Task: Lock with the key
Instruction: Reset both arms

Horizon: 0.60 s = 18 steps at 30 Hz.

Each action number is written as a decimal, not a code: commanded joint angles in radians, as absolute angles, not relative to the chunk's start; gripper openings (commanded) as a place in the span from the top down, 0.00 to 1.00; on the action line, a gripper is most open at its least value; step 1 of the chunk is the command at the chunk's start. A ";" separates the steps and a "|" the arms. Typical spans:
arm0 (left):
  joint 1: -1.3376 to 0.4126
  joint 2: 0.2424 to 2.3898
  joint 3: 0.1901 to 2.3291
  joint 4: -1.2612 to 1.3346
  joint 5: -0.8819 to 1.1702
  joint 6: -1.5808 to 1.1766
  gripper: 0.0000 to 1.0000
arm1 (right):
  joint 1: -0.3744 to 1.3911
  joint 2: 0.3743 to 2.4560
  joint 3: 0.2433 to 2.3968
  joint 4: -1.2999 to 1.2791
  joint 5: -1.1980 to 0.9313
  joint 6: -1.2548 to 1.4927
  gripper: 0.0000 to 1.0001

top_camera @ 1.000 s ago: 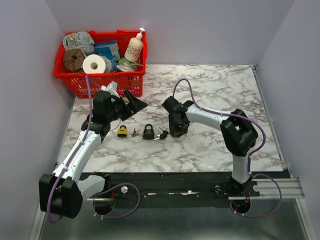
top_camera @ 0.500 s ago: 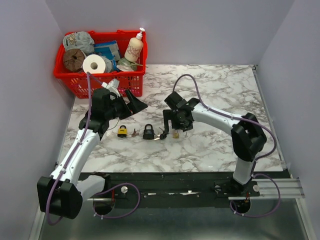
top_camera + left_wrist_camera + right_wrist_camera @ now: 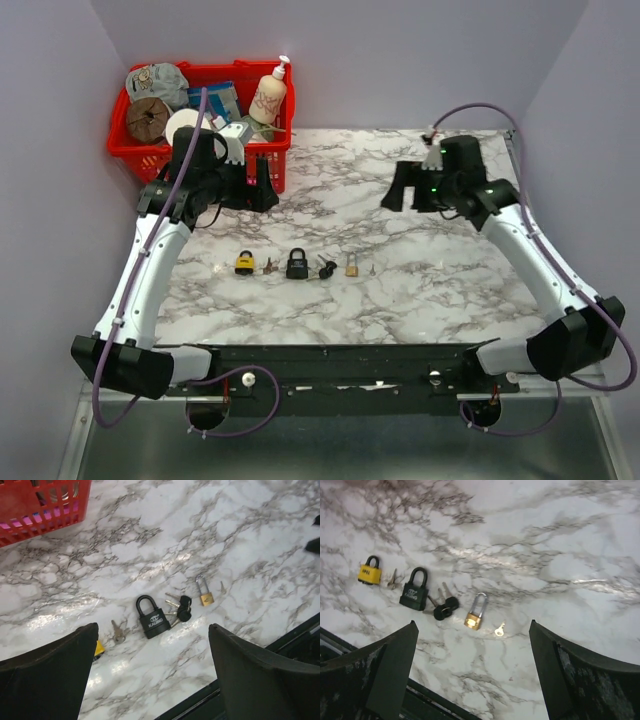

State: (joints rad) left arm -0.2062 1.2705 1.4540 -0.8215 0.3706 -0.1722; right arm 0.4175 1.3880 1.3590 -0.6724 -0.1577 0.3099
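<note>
Three padlocks lie in a row on the marble table: a yellow one (image 3: 244, 263), a black one (image 3: 297, 264) and a small brass one (image 3: 352, 266). A silver key (image 3: 268, 265) lies by the yellow lock, black-headed keys (image 3: 326, 267) lie beside the black lock, and a tiny key (image 3: 372, 269) lies right of the brass lock. My left gripper (image 3: 263, 190) is open and empty, high above the table by the basket. My right gripper (image 3: 397, 192) is open and empty, high at the back right. The right wrist view shows the brass lock (image 3: 476, 613) and tiny key (image 3: 499, 629) apart.
A red basket (image 3: 150, 160) with a paper roll, a lotion bottle and other items stands at the back left, just behind my left gripper. The table's front edge (image 3: 350, 345) runs close below the row of locks.
My right gripper has lifted off the locks and swung back to the right, leaving the brass padlock and tiny key on the table. My left arm has risen back toward the basket.
</note>
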 commanded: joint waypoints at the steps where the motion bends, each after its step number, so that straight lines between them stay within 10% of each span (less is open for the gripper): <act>1: -0.199 1.279 1.493 -0.947 0.304 -0.037 0.01 | 0.172 1.283 1.260 -0.710 -0.411 0.207 0.00; 18: -0.199 1.157 1.279 -0.876 0.298 -0.069 0.01 | 0.072 0.897 0.973 -0.745 -0.569 0.061 0.00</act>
